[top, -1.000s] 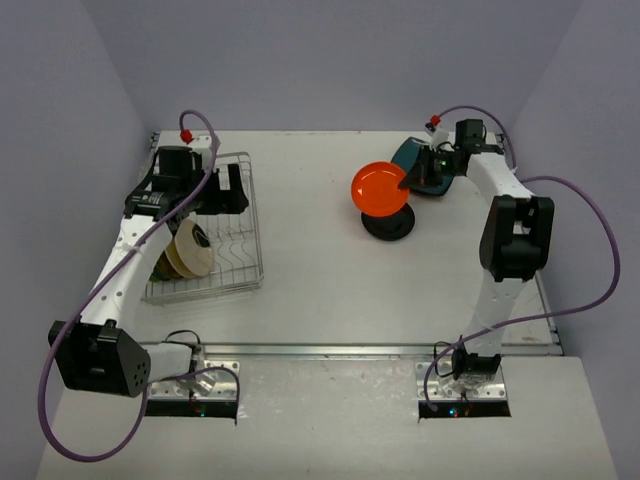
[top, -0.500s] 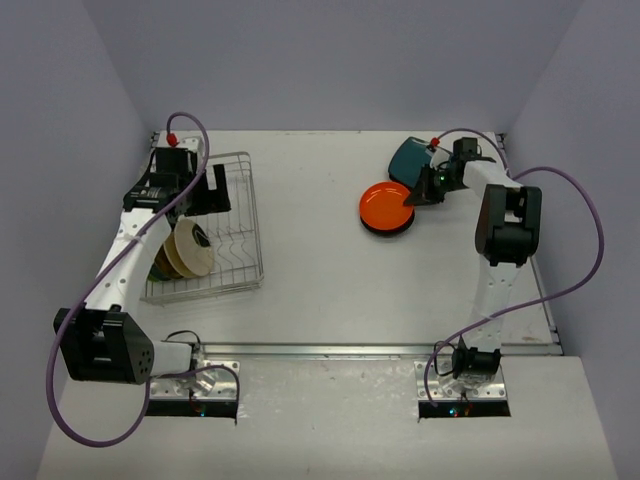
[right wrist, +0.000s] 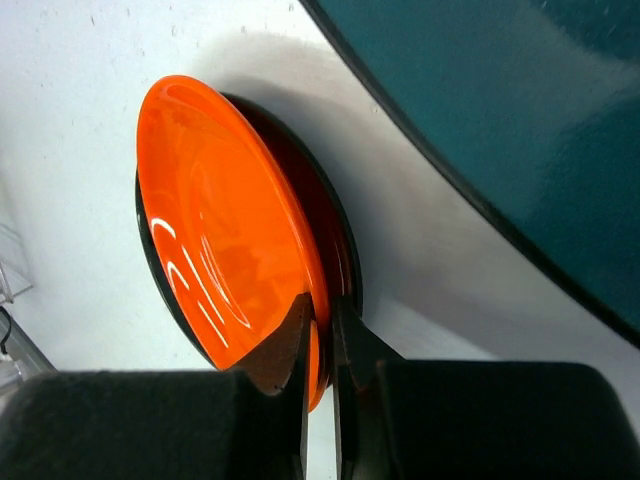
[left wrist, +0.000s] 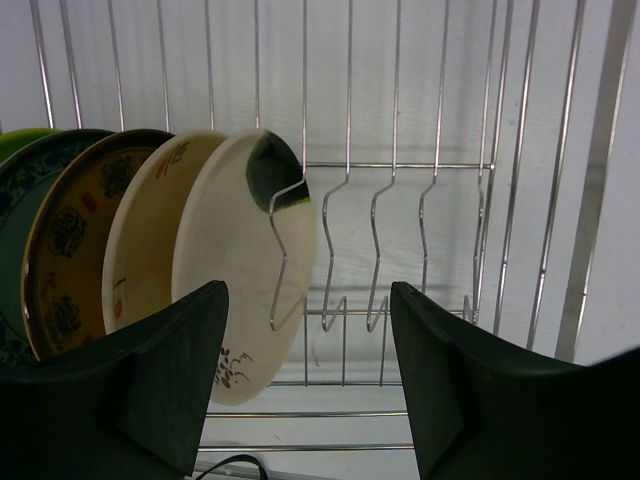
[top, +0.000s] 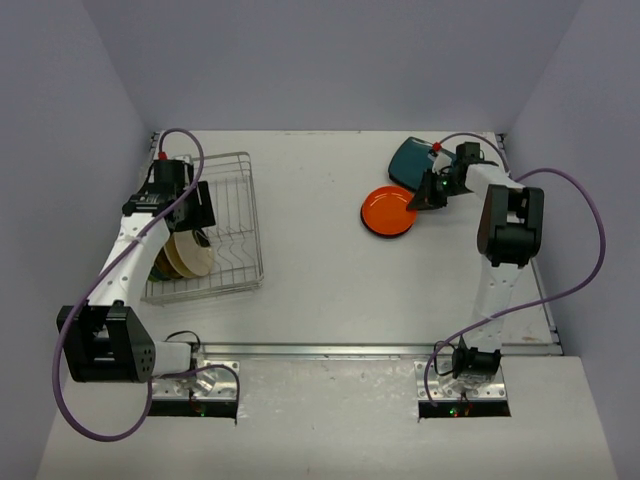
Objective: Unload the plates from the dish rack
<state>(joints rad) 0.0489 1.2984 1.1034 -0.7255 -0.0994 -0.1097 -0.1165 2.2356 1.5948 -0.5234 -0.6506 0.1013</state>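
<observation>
The silver wire dish rack (top: 235,225) stands at the left and holds several upright plates (top: 183,252). In the left wrist view the rack wires (left wrist: 400,190) run ahead of a cream plate (left wrist: 235,260), a second cream plate (left wrist: 135,240), a brown patterned plate (left wrist: 65,250) and a green rim (left wrist: 20,138). My left gripper (top: 197,207) (left wrist: 305,385) is open and empty above the rack, beside the nearest cream plate. My right gripper (top: 424,193) (right wrist: 322,345) is shut on the rim of an orange plate (top: 387,209) (right wrist: 225,230), which lies on a black plate (right wrist: 345,240).
A teal plate (top: 408,160) (right wrist: 520,120) sits tilted behind the orange plate, near the table's far right. The rack's right-hand slots (left wrist: 430,240) hold nothing. Purple cables loop beside both arms.
My right gripper has lowered the orange plate from tilted and raised to nearly flat on the black plate. My left gripper has shifted left and nearer over the rack, toward the plates.
</observation>
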